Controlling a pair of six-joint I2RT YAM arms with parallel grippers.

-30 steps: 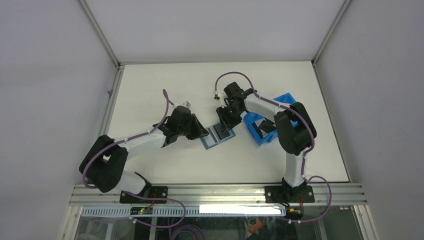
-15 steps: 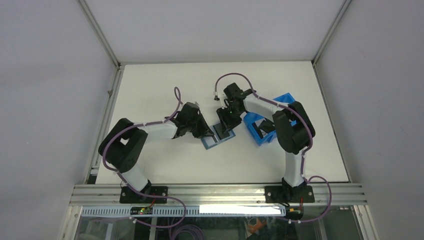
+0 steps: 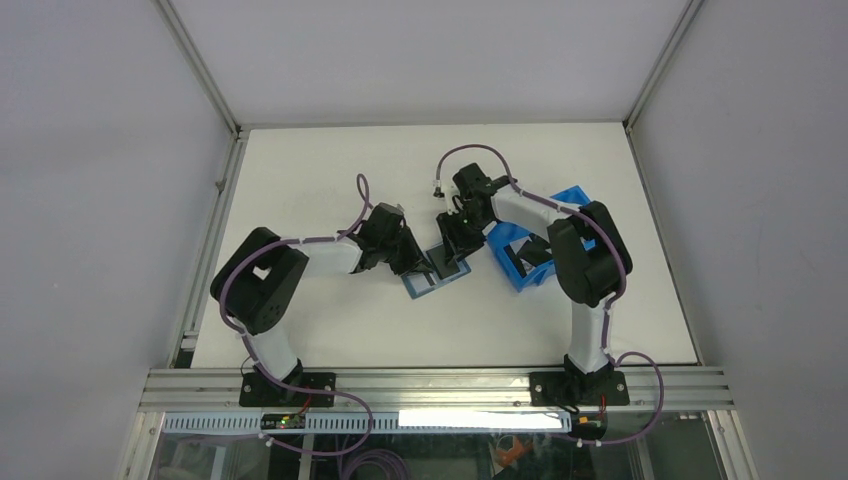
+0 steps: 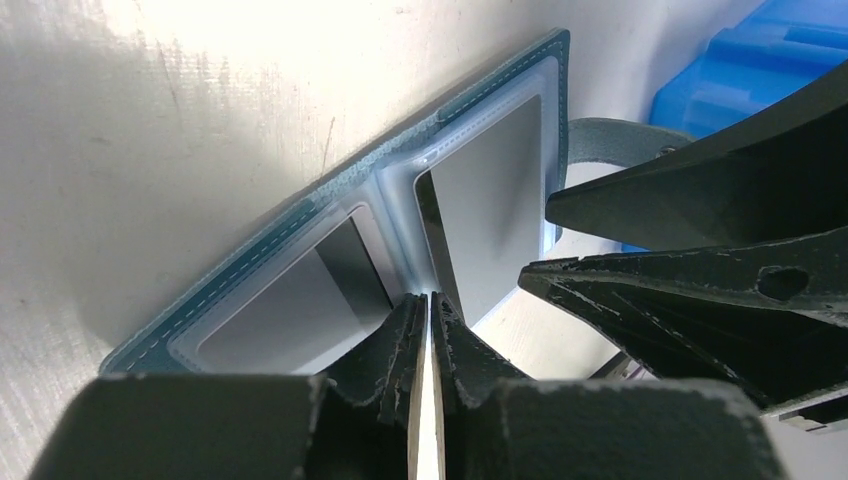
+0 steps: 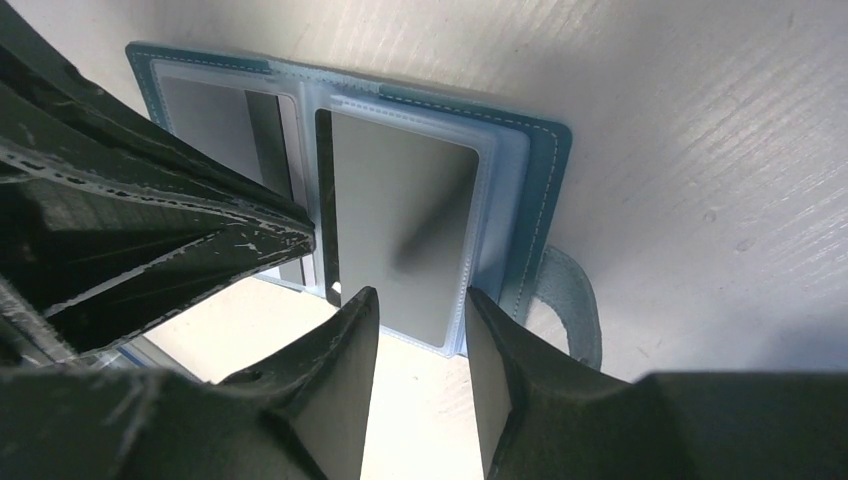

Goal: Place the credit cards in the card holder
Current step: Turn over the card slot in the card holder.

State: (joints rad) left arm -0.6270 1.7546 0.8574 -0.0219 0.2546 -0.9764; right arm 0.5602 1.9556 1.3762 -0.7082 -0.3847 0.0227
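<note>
From my remote seat I see the small teal-blue folding card holder (image 3: 420, 285) lying open and flat near the middle of the white worktop (image 3: 330, 170), its clear pockets facing up. A thin pale grey card (image 5: 400, 230) sits in the pocket on the snap-tab (image 5: 570, 290) side.

The left claw (image 4: 428, 303) has its fingers drawn almost together, only a sliver of light between them. The tips rest at the holder's central fold; I cannot tell whether they pinch anything.

The right claw (image 5: 418, 300) stands with its fingers apart above the near edge of that grey card's pocket, gripping nothing. The bright blue plastic bin (image 3: 570, 200) lies just beside the holder, under the right arm.
</note>
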